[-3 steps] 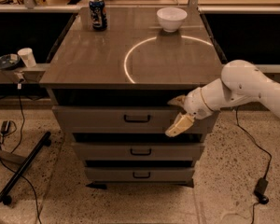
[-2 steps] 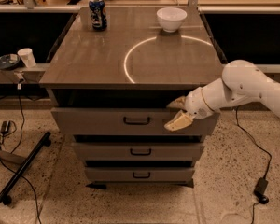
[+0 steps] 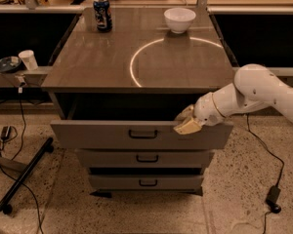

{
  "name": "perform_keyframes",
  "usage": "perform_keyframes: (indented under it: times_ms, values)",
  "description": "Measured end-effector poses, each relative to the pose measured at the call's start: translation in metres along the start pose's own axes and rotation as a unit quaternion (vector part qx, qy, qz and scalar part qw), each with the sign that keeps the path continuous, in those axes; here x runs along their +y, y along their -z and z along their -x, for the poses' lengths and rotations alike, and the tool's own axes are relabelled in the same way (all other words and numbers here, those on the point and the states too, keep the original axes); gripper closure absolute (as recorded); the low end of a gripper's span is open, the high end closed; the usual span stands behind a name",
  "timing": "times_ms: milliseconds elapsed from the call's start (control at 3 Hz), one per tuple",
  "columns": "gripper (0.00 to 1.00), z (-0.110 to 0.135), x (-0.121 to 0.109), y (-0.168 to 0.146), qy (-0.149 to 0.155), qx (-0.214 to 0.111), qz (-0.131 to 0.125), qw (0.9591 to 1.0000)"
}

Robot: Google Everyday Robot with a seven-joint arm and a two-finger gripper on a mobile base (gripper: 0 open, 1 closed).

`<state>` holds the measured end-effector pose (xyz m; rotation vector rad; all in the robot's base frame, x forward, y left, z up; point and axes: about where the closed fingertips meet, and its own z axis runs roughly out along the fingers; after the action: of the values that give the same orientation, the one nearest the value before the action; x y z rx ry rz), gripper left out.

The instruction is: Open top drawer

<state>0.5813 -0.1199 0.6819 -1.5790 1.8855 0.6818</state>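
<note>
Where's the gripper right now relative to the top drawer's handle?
In the camera view, the gripper sits at the upper front edge of the top drawer, right of its handle, below the tabletop.

On the worktop, a drink can stands at 11 o'clock and a bowl at 1 o'clock. Beneath it, the top drawer juts forward, with the tool at its front's upper edge, toward 3 o'clock.
</note>
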Motion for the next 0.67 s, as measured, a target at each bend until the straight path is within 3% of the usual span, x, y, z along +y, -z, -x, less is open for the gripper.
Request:
perform_keyframes:
  times_ms: [667]
  values:
    - [1.0, -0.0022, 0.0041, 0.0054, -0.002, -0.012, -0.006, 0.9999]
